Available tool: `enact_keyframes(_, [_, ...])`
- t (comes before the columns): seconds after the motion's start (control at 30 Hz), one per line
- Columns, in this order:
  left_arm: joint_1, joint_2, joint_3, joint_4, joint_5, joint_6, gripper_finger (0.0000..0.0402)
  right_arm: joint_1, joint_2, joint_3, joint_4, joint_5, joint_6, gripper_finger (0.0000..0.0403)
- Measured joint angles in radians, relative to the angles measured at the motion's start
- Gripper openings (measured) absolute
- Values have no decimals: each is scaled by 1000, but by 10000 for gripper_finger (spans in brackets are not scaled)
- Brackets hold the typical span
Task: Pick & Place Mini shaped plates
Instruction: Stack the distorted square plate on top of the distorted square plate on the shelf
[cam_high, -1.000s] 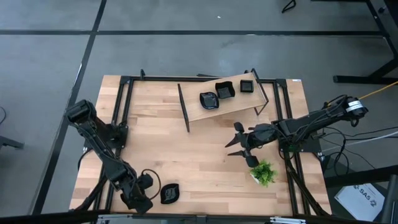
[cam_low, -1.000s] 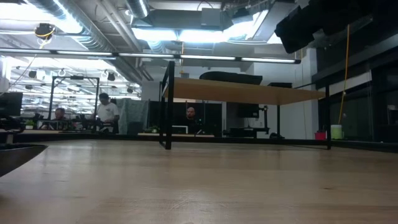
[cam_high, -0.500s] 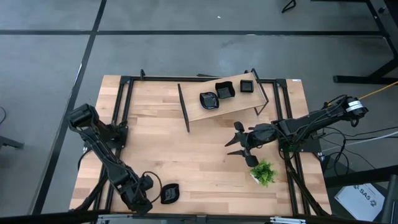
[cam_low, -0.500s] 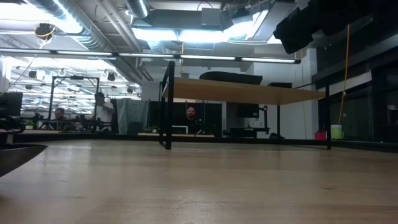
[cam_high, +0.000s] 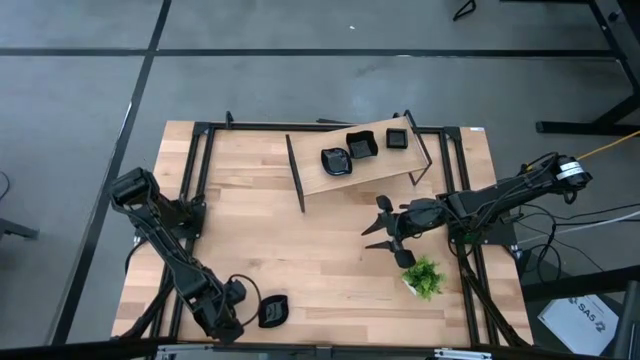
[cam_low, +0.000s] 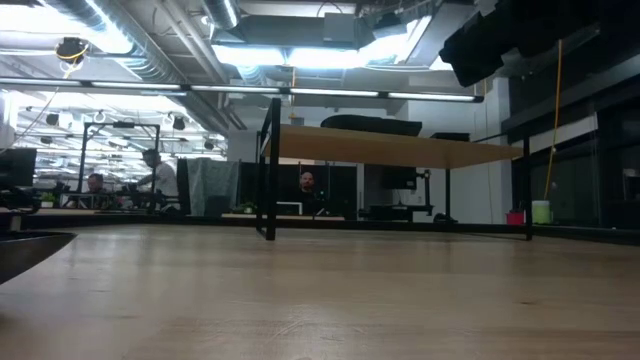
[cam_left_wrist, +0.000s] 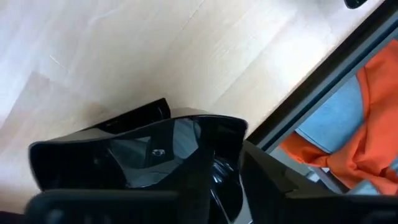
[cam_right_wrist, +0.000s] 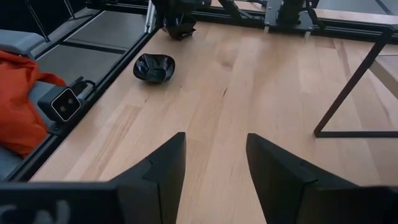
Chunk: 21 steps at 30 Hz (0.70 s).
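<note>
A glossy black wavy-edged dish (cam_high: 272, 311) lies flat on the table near its near edge; it also shows in the right wrist view (cam_right_wrist: 154, 67), and another dish, under my left gripper, fills the left wrist view (cam_left_wrist: 130, 158). My left gripper (cam_high: 250, 303) is nearly closed and sits just left of the first dish. Three more black dishes (cam_high: 336, 160) (cam_high: 361, 146) (cam_high: 397, 138) rest on a raised wooden shelf (cam_high: 330, 182). My right gripper (cam_high: 377, 226) hangs open over the middle of the table, touching nothing. My left gripper comes at the rim of the dish beneath it slanting down from the table's left. The first dish lies flat on the table. The fingers overlap the other dish in the left wrist view, so I cannot tell whether they touch it.
A small green potted plant (cam_high: 423, 277) stands right of and nearer than my right gripper. The shelf's black legs (cam_high: 296, 175) stand on the table's far half. A black frame (cam_high: 195, 180) runs along the table's sides. Bare wood lies between the two grippers.
My left arm has sunk a little, and its gripper has crept slightly toward the dish beneath it. The other dish stays where it was. My right arm has kept still.
</note>
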Motion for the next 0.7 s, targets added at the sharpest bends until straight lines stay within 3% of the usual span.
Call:
enact_keyframes(0.2, [0,-9,45,-11,-7,71,9,0,0,0,0,0,0,170])
enact_keyframes(0.37, [0,-39,80,-17,-40,120,3,0,0,0,3,0,0,170])
enact_keyframes(0.7, [27,-153,110,-116,-275,334,2,0,2,0,56,-1,-13,170])
